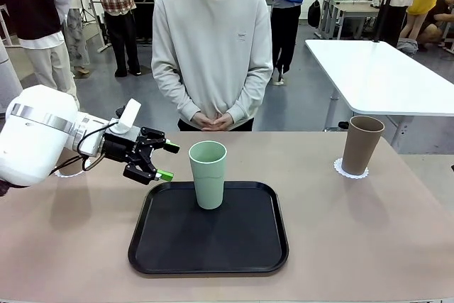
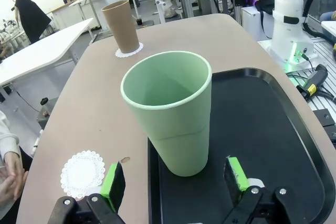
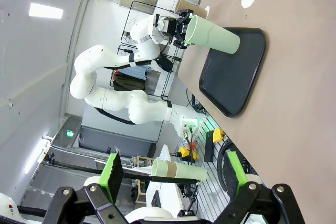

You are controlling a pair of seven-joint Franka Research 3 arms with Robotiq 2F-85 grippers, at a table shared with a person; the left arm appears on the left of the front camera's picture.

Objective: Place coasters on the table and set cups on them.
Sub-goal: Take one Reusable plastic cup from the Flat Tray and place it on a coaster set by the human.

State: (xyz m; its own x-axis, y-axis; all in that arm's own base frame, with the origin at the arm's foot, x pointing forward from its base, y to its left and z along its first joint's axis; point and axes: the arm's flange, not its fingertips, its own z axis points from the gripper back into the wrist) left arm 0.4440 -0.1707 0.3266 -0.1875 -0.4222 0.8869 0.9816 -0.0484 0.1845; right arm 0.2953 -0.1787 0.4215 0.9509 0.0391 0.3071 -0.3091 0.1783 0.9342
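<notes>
The left pincer (image 1: 160,160) is standing wide open, empty, beside the light, rigid, smooth mint-green tapered tumbler (image 1: 208,174), best gripped mid-wall.

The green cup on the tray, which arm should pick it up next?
Left, probably. The left gripper is open right beside the green cup, fingers either side in its wrist view. The right gripper is open, far off.

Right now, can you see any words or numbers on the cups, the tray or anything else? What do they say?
None can be read.
Mint green cup: plain, no print.
Tan-brown cup: plain, no print.
Black tray: no label.
Person's grey sweatshirt: a tiny chest mark, too small to read.
</notes>
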